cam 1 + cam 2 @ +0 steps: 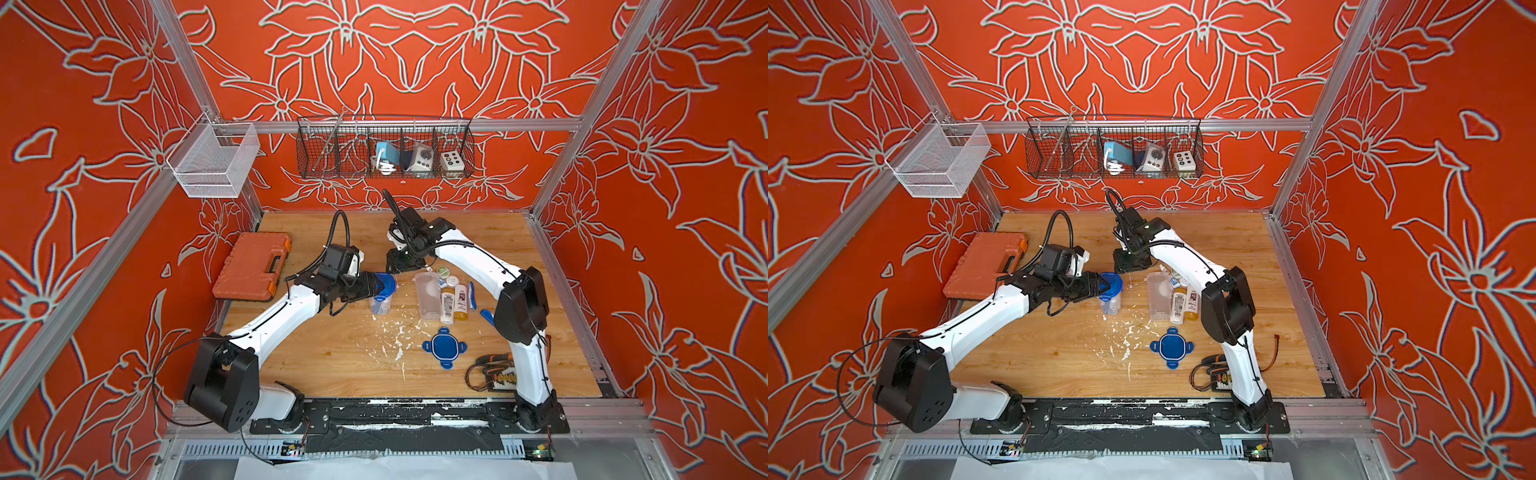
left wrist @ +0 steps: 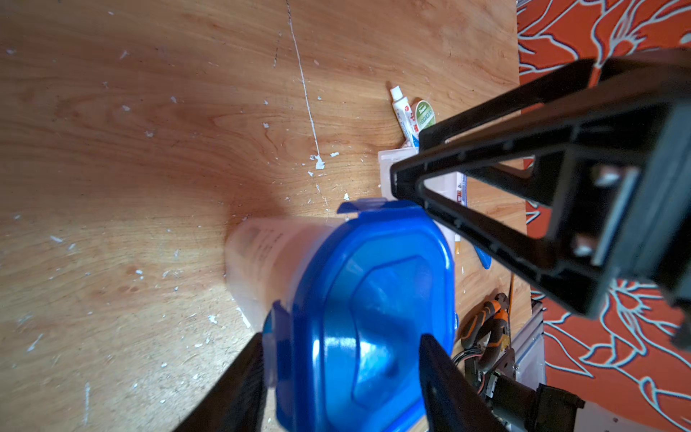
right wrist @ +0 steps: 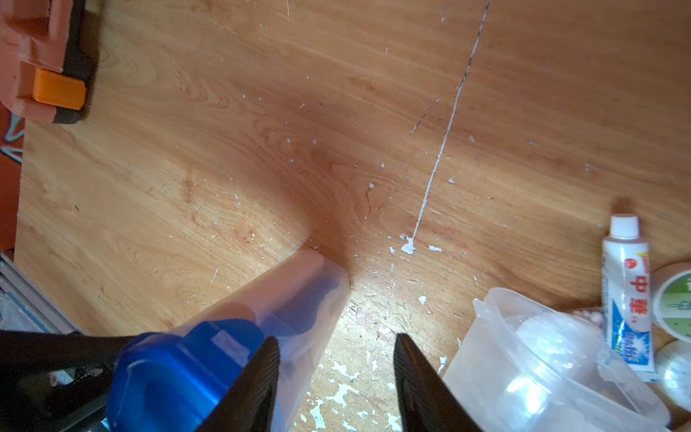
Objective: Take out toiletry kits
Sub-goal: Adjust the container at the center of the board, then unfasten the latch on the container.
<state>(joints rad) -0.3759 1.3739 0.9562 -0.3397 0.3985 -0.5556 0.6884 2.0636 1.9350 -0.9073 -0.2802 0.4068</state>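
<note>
At the foot of the right arm, nearest the arm bases, orange-handled pliers (image 1: 496, 360) lie among coiled cable. Just beyond them a loose blue lid (image 1: 444, 347) lies flat on the wooden table (image 1: 332, 357).

Further in, one toiletry kit (image 1: 453, 297) is spread out on the table. It shows two white-and-amber bottles (image 1: 447, 306) side by side, a blue-and-white toothbrush (image 1: 471, 296), round tins (image 1: 443, 272) and a small tube (image 3: 628, 295). These lie close beside an open clear tub (image 1: 428, 296), which rests on its side.

Apart from that tub, towards the left arm, a closed tub (image 1: 381, 302) stands upright with a fitted blue lid (image 2: 374, 318). Printed labels show dimly through its wall.

The left gripper (image 2: 340, 336) reaches level onto that lid. Its jaws are apart and straddle the lid's near edge, and whether they press on it cannot be told.

The right gripper (image 3: 335, 336) points down just behind the gap between the two tubs. Its jaws are spread with only bare table between them.

Further back, an orange tool case (image 1: 253, 266) sits at the table's left edge. On the rear rail hangs a black wire basket (image 1: 332, 166), and on the left rail a white mesh basket (image 1: 216, 162).
</note>
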